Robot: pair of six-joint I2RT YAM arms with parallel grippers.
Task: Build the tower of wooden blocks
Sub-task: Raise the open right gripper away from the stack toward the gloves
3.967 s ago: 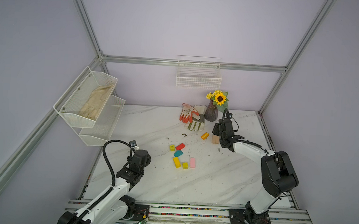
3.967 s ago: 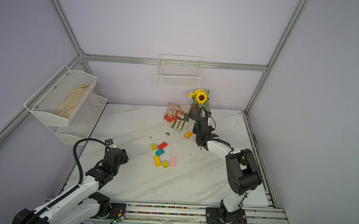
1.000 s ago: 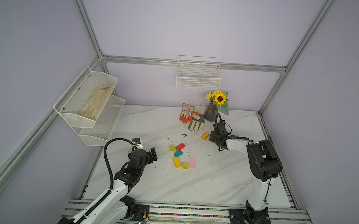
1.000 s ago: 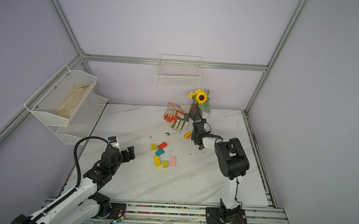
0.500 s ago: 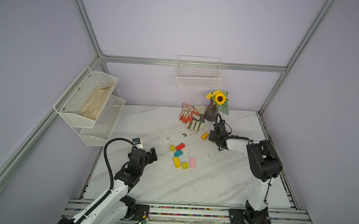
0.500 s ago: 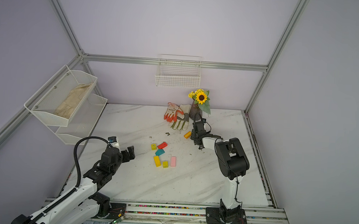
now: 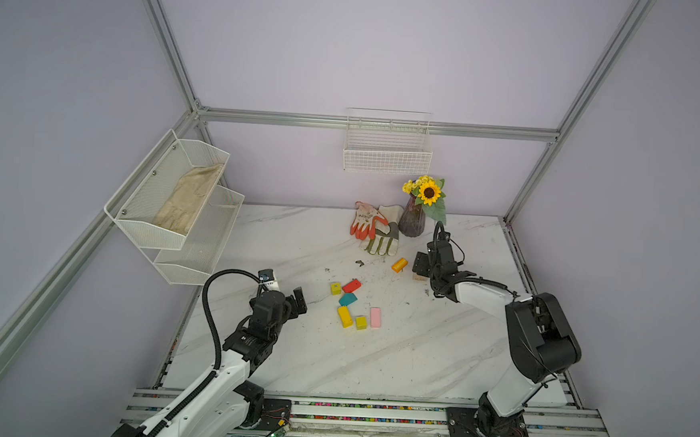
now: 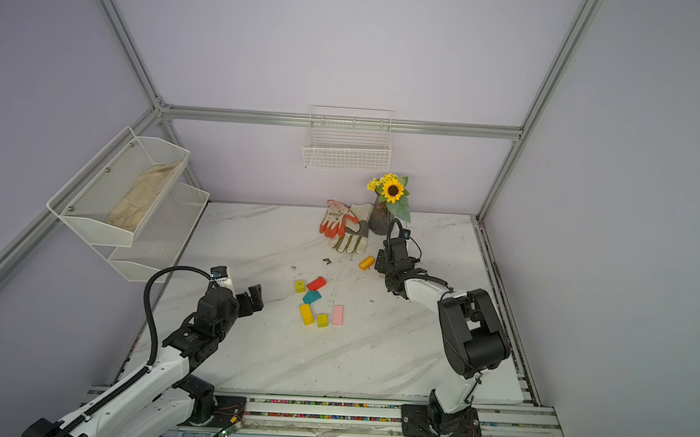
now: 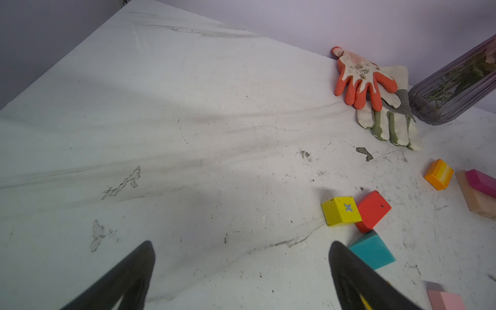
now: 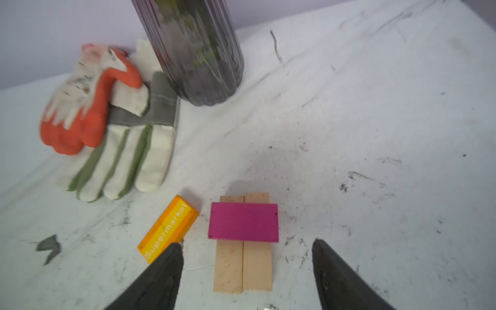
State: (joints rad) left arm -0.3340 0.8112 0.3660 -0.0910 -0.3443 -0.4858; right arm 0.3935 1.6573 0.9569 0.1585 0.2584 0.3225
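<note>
The tower is a low stack: a magenta bar [image 10: 243, 222] lies across two tan bars [image 10: 243, 268] set side by side. My right gripper [image 10: 247, 243] hovers open over it, one finger on each side, touching nothing; in a top view it [image 7: 420, 267] hides most of the stack. An orange bar [image 10: 169, 228] lies just beside the stack. Loose wood blocks sit mid-table: a yellow cube [image 7: 335, 287], a red block [image 7: 351, 286], a teal block [image 7: 347, 299], a yellow bar [image 7: 345, 316], another yellow cube [image 7: 360, 322] and a pink bar [image 7: 374, 316]. My left gripper [image 9: 240, 244] is open and empty, left of them.
Two work gloves [image 7: 374, 229] and a dark vase with a sunflower [image 7: 412, 221] stand close behind the stack. A wire basket [image 7: 386, 155] hangs on the back wall. A two-tier mesh rack [image 7: 174, 200] holding a tan cloth hangs at the left wall.
The right gripper's jaws have spread wider over the stack. Since four seconds ago the right gripper has come down a little and the left gripper has opened fully.
</note>
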